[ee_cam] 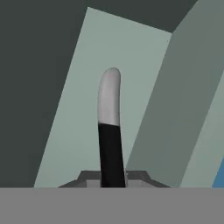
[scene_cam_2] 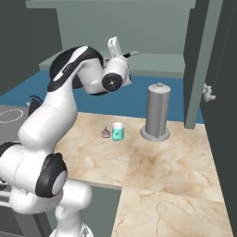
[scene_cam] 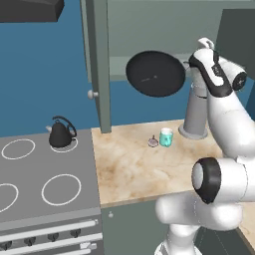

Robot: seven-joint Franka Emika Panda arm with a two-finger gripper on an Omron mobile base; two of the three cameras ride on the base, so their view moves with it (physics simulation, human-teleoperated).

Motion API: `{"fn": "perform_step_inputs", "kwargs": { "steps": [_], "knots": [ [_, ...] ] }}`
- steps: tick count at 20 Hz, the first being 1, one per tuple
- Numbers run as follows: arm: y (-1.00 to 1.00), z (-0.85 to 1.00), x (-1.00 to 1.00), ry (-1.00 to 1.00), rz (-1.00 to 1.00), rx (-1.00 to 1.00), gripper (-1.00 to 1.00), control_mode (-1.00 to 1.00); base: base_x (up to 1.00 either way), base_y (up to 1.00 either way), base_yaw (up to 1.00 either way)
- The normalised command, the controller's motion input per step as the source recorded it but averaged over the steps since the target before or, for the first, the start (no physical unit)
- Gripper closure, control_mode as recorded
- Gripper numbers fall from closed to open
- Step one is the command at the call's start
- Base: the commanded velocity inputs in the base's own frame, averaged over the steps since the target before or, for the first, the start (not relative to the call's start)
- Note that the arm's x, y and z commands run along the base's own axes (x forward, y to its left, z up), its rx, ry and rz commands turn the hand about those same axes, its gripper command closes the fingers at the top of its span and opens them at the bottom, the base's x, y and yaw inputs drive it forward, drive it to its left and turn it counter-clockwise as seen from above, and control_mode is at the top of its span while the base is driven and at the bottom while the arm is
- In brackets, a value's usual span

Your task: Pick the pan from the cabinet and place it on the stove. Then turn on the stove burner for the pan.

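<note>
A rendered kitchen is showing here: a stove (scene_cam: 45,184) with white rings, a kettle (scene_cam: 61,133) sitting on it, marble counter (scene_cam: 144,169) adjoining, apparently a wall cabinet (scene_cam: 99,60) hanging above.

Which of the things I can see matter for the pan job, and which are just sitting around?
Job:
- pan, held by its handle in the gripper, jaws closed on it, lifted in front of the open cabinet
- stove, burner rings and front knobs

Lying about:
- black kettle on a back burner
- teal cup
- small grey object beside it
- paper towel holder
</note>
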Motion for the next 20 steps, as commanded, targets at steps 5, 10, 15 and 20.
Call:
{"fn": "perform_step_inputs", "kwargs": {
  "steps": [5,10,15,20],
  "knots": [
    [0.00,0.00,-1.00,0.00,0.00,0.00,1.00,-1.00,0.00,0.00,0.00],
    [0.01,-0.08,-0.99,0.00,0.01,0.00,1.00,-1.00,0.00,0.00,0.00],
    [0.34,-0.23,-0.67,0.08,0.09,-0.01,1.00,-1.00,0.00,0.00,0.00],
    [0.43,-0.29,-0.47,0.09,0.12,0.00,1.00,-1.00,0.00,0.00,0.00]
  ]
}}
